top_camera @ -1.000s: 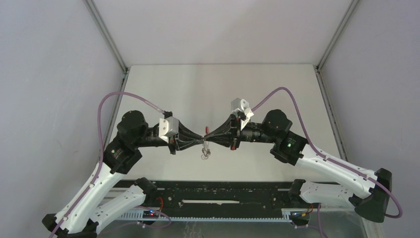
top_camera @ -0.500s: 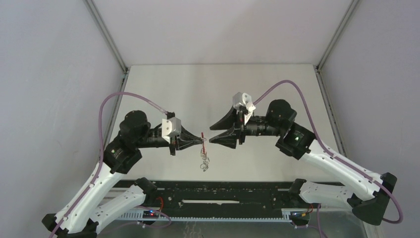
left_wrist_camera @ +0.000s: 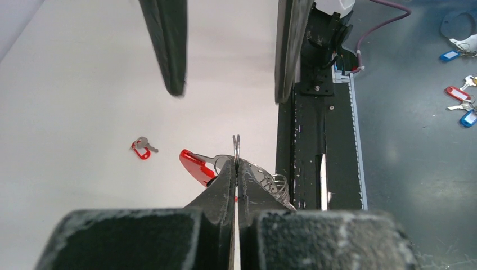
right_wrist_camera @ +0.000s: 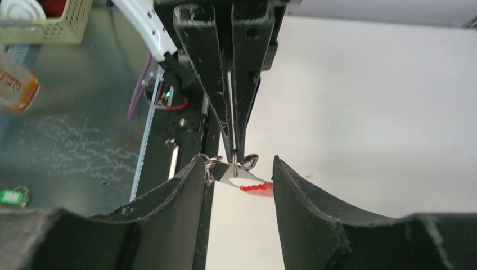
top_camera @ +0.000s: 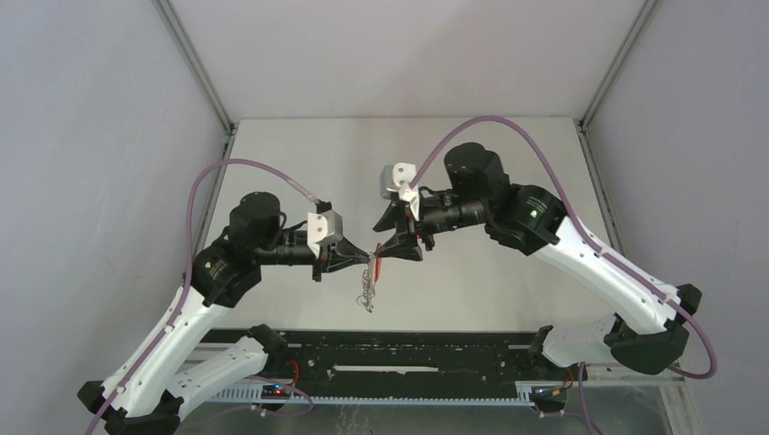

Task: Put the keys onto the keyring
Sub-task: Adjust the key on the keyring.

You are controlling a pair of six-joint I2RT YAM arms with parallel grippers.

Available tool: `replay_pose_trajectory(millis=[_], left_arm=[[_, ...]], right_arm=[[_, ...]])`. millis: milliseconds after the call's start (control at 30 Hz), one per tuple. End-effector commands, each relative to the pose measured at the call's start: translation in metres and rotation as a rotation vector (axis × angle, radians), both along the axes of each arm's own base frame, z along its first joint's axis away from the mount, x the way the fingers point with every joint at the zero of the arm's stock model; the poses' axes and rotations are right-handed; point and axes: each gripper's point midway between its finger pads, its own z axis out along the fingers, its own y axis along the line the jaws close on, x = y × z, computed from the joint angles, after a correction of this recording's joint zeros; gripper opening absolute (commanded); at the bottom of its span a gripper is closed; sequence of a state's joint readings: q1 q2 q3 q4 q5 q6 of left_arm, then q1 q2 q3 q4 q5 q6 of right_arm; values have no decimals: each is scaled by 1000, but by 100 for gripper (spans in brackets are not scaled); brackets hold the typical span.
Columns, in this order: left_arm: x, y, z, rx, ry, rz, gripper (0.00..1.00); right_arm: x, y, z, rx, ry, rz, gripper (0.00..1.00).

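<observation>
Top external view showed a pale table (top_camera: 472,163) boxed by grey walls (top_camera: 91,136), with a black rail (top_camera: 408,349) along its near edge. Beyond the rail, the left gripper (top_camera: 372,260) pinched the keyring (left_wrist_camera: 237,145) tight, while the right gripper (top_camera: 381,242) stood with jaws apart astride it. The red strap (top_camera: 376,269) and the keys (top_camera: 367,297) hung from the ring, long axis pointing toward the rail.

Colours: keyring strap (left_wrist_camera: 194,166) bright red; keys (top_camera: 367,292) silvery. Left gripper (left_wrist_camera: 237,163) and right gripper (right_wrist_camera: 236,163) black with pale scuffs. 2 cables (top_camera: 494,119) purple. Table (top_camera: 317,154) plain off-white. Loose tag (left_wrist_camera: 139,151) red.
</observation>
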State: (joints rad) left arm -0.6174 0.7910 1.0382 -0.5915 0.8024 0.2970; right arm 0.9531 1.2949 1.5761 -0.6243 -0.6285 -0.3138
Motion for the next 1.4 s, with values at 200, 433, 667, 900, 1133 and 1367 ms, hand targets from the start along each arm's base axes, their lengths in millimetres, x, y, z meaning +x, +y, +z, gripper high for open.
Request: replay_pose_trajectory(millis=[200, 433, 667, 900, 1133, 1367], left_arm=[[-2, 2, 23, -25, -70, -3, 0], [-3, 2, 23, -28, -72, -6, 0], [-4, 2, 24, -33, -81, -11, 0], [-5, 3, 27, -42, -107, -13, 23], [-12, 8, 23, -19, -168, -51, 39], [-6, 8, 25, -27, -166, -18, 40]], right_arm=[[-9, 7, -26, -154, -22, 92, 49], [-1, 18, -41, -219, -12, 66, 38], [-1, 22, -45, -243, -16, 66, 15], [9, 21, -40, -207, -41, -3, 0], [-4, 12, -2, 67, 17, 36, 0], [-20, 3, 18, 310, 58, 69, 0]])
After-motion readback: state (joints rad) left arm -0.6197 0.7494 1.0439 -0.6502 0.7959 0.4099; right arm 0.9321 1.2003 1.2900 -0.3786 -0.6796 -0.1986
